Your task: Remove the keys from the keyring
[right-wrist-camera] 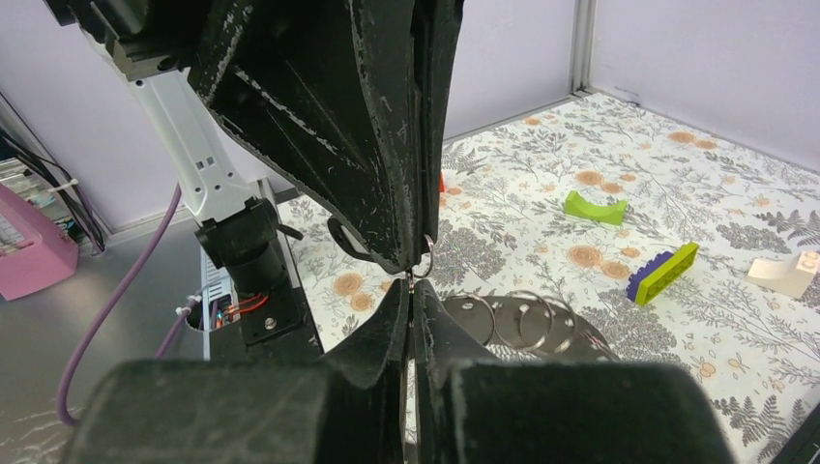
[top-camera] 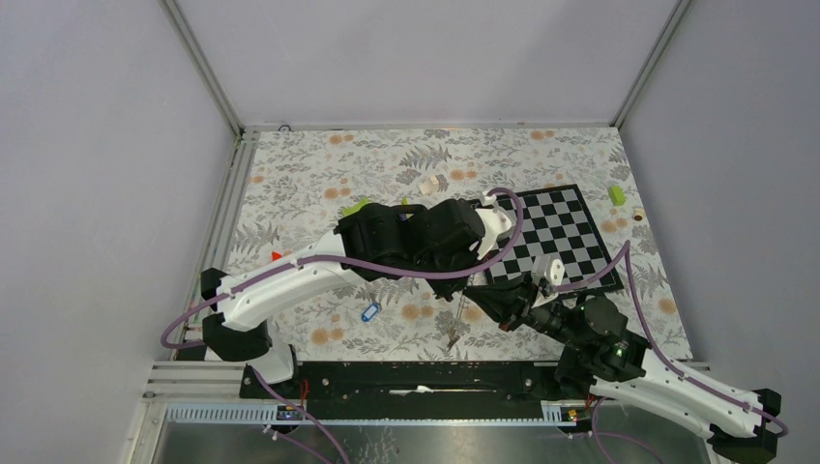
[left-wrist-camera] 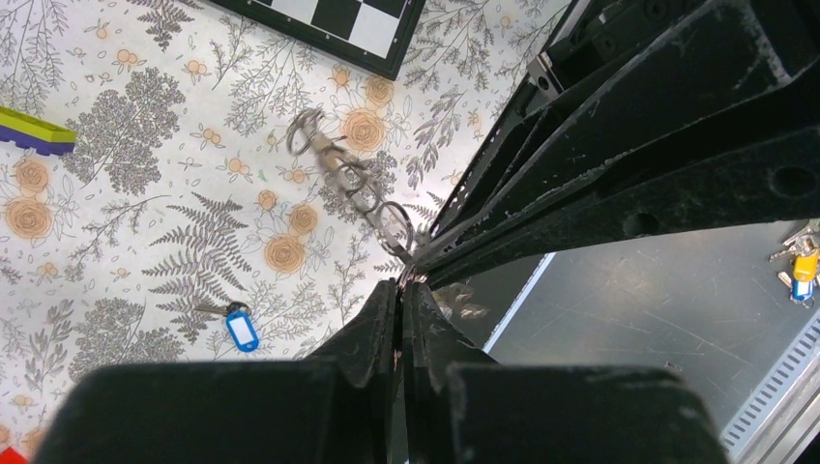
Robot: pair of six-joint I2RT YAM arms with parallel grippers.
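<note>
One end of the keyring (left-wrist-camera: pixel 360 184) vanishes behind the right gripper (left-wrist-camera: pixel 417 262); keys (left-wrist-camera: pixel 801 263) at the view's edge are clipped, too small to count.

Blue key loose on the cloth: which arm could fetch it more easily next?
Probably the left. The blue key lies on the side of the left arm, close under its forearm; the right arm would have to reach across.
</note>
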